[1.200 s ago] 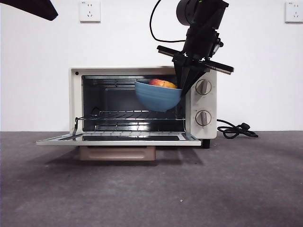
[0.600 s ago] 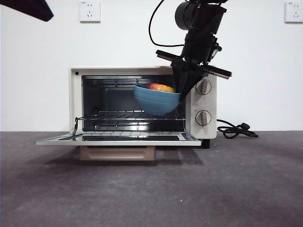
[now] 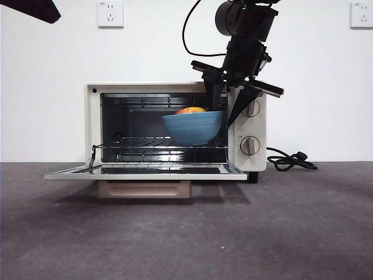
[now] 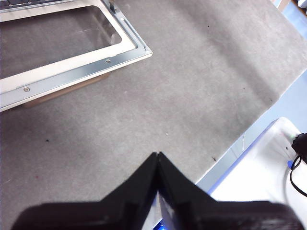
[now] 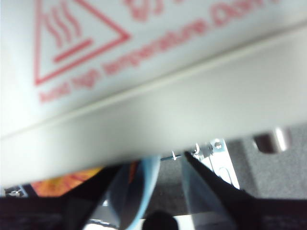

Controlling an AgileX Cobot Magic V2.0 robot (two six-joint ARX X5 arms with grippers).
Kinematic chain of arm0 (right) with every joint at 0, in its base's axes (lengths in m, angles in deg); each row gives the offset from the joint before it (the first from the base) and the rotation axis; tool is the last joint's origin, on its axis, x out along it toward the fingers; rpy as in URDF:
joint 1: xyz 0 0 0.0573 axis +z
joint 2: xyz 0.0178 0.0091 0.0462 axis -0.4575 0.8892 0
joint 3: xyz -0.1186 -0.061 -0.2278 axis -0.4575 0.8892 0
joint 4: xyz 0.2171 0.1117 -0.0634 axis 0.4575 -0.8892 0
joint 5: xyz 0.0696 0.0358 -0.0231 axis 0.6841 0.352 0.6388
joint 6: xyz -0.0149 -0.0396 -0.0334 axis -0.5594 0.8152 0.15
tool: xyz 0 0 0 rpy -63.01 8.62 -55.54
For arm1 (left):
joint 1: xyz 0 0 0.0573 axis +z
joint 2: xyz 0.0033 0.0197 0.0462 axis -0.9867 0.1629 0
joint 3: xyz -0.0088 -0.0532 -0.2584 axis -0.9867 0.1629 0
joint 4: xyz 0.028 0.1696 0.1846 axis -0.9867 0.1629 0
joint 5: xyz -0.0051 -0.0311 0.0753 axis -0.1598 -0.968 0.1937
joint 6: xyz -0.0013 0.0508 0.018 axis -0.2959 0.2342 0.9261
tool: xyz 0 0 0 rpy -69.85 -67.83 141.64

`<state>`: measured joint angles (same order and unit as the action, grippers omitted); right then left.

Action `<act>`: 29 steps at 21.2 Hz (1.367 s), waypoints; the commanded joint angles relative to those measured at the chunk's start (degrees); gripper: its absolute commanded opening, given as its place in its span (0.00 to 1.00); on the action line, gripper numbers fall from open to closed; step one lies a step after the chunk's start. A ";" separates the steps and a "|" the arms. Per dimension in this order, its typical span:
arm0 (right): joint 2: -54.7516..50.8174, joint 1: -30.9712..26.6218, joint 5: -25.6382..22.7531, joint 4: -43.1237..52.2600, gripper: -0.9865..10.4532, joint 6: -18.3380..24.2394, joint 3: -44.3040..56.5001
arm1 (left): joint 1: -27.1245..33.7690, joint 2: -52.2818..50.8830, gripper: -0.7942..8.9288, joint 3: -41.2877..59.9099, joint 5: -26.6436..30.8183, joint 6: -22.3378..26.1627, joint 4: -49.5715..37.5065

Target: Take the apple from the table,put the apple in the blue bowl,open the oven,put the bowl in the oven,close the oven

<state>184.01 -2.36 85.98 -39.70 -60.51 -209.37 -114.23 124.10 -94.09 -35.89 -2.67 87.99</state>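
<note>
The cream oven [image 3: 93, 125] stands with its glass door [image 3: 145, 171] folded down flat. The blue bowl [image 3: 192, 128] sits level on the wire rack at the right of the cavity, and the apple [image 3: 191, 110] peeks over its rim. My right gripper [image 3: 224, 116] reaches down from above, open, with its jaws spread on either side of the bowl's right rim. In the right wrist view the bowl's rim [image 5: 140, 184] and the apple [image 5: 62, 184] show under the oven's top [image 5: 144, 96]. My left gripper [image 4: 157, 157] is shut and empty, over the table [image 4: 192, 86] near the open door [image 4: 72, 72].
Two knobs [image 3: 250, 108] sit on the oven's right panel beside the gripper. A black cord [image 3: 291, 160] lies on the table to the right of the oven. The waiting arm's black tip [image 3: 29, 9] shows at the top left corner.
The bowl came down, levelled out and settled on the rack. The right gripper's jaws went from shut on its rim to spread apart.
</note>
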 commanded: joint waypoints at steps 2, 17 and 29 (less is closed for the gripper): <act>0.83 0.24 -1.51 0.20 0.26 3.93 -0.24 | -0.24 -0.26 0.08 0.61 0.00 0.09 0.09; -1.16 0.24 -6.21 2.27 0.26 14.56 -0.26 | -0.22 -0.57 0.08 0.61 0.20 0.11 1.86; -7.08 0.28 -7.28 3.48 0.26 20.72 -0.26 | -0.11 -0.39 0.08 0.61 4.44 1.22 1.66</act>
<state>177.48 -2.32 78.77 -36.31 -42.13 -209.39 -114.23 123.73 -94.09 -32.00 -2.39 90.00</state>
